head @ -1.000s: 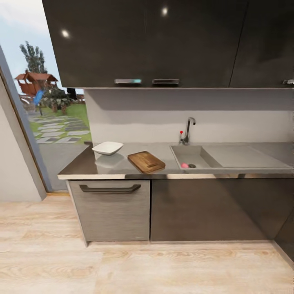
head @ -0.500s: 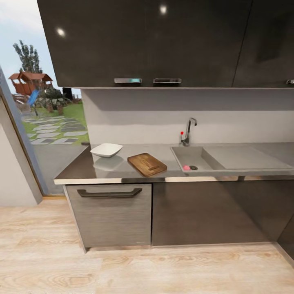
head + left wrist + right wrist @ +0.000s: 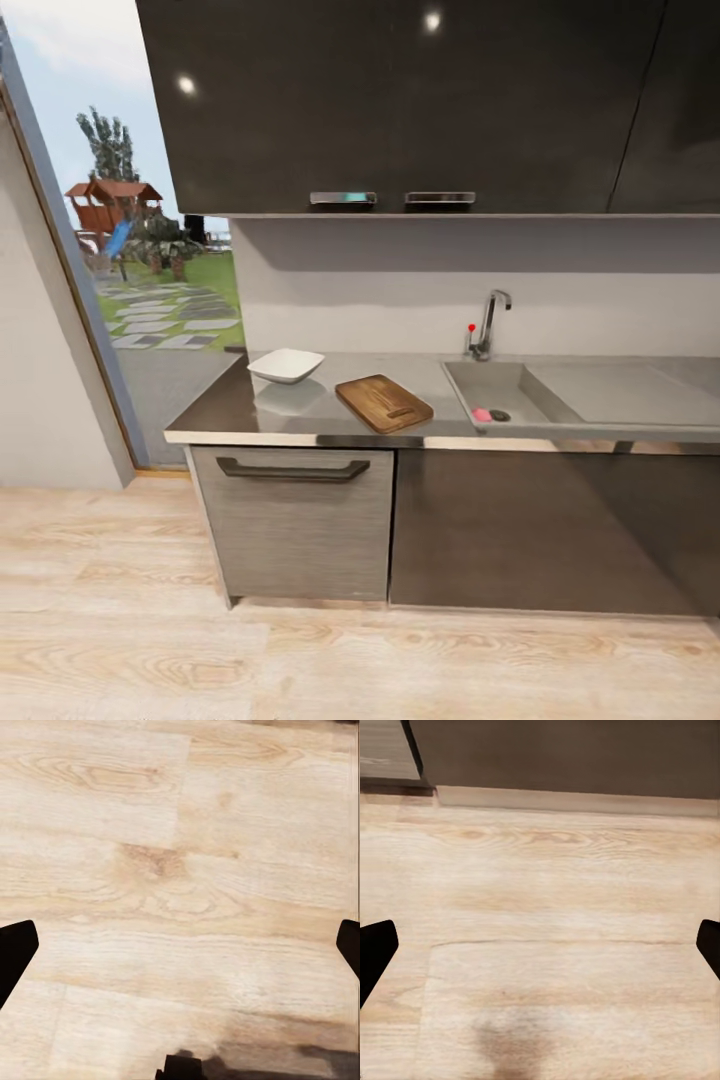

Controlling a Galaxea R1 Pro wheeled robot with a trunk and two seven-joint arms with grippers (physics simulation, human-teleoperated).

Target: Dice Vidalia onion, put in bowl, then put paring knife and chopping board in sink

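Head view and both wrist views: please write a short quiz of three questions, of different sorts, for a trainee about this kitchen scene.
1. True or false: the bowl stands on the chopping board.
2. Multiple choice: the small pink thing lies (A) in the bowl, (B) in the sink beside the drain, (C) on the floor.
3. Fill in: both wrist views look down at the wooden ____.

Key
1. False; it stands on the countertop, apart from the board.
2. B
3. floor

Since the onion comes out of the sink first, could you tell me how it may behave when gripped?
The onion looks small and round, so it may roll along the sink floor if nudged. It lies right beside the drain, near the basin's front wall, so finger room seems tight. Its surface looks smooth, possibly slippery.
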